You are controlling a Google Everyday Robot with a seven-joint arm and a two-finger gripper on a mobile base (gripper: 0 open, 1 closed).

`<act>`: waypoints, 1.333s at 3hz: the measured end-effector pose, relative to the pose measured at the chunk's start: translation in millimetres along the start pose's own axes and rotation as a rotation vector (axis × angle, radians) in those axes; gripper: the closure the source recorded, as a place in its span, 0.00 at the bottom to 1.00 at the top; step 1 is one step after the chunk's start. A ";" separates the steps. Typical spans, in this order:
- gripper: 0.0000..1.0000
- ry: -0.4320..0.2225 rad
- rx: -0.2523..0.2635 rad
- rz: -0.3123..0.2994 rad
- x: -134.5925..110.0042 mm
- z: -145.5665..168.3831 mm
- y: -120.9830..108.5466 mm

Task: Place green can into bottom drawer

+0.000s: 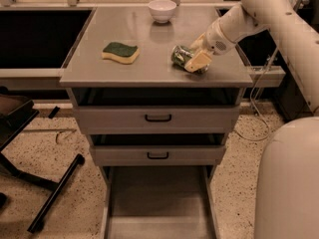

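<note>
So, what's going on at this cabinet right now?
The robot's arm reaches over the cabinet top, its gripper at the green can there. The bottom drawer stands pulled open below; the can is not yet in it. A sponge and a white bowl sit further left on the same top.

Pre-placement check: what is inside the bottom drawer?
Only bare grey floor shows in the bottom drawer; the drawers above cover its back. The green can lies on the countertop at the pincer.
</note>
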State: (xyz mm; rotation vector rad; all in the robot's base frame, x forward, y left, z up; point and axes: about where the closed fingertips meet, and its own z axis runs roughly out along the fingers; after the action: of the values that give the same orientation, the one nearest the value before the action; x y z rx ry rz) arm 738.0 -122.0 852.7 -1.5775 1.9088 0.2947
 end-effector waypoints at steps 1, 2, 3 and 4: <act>0.88 0.004 -0.054 -0.048 -5.3 -25.1 28.7; 1.00 -0.020 -0.094 -0.067 -10.5 -43.7 62.7; 1.00 -0.053 -0.131 -0.078 -7.7 -52.2 96.3; 1.00 -0.095 -0.181 -0.040 25.9 -52.7 156.2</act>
State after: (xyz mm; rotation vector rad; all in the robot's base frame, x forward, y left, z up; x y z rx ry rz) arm 571.7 -131.5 843.8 -1.6850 1.8173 0.5289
